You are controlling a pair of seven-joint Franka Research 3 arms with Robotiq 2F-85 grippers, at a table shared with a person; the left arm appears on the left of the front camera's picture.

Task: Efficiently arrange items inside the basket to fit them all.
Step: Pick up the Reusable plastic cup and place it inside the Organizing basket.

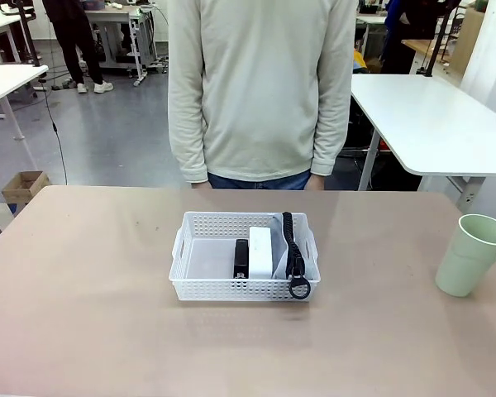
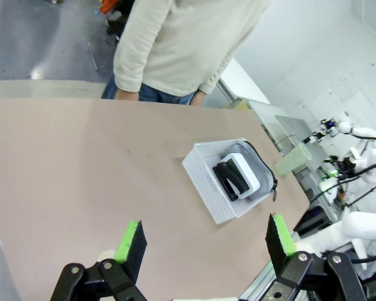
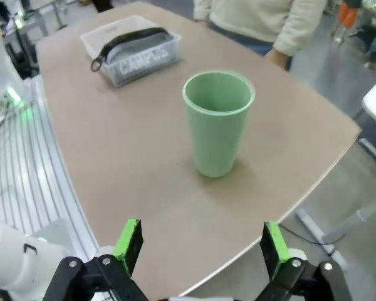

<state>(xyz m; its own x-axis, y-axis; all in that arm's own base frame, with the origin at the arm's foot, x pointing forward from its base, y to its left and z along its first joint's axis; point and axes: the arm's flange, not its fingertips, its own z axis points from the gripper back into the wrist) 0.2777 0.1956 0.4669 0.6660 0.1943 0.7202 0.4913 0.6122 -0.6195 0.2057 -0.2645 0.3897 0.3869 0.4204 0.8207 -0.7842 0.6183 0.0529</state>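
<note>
Three of the four items already sit in the basket [image 1: 231,288]. The stapler [image 1: 240,259], the box [image 1: 260,251] and the pouch [image 1: 279,225] are packed side by side against one end, the pouch on edge along the wall with its strap ring hanging over the rim. The other end of the floor is bare.

The cup [image 3: 218,122] is the one item left out. It stands upright on the table, straight ahead of the right gripper [image 3: 200,237] and in line with the gap between its jaws, but well apart from them. Those jaws are spread wide and hold nothing.

The left gripper [image 2: 205,233] is likewise spread and empty. The basket lies well ahead of it, slightly toward one finger's side.

So the task looks mostly done. What remains, by this reading, is to get the cup into the bare end of the basket, probably upright, since the space there seems wide enough. The right gripper is the better placed for that.
</note>
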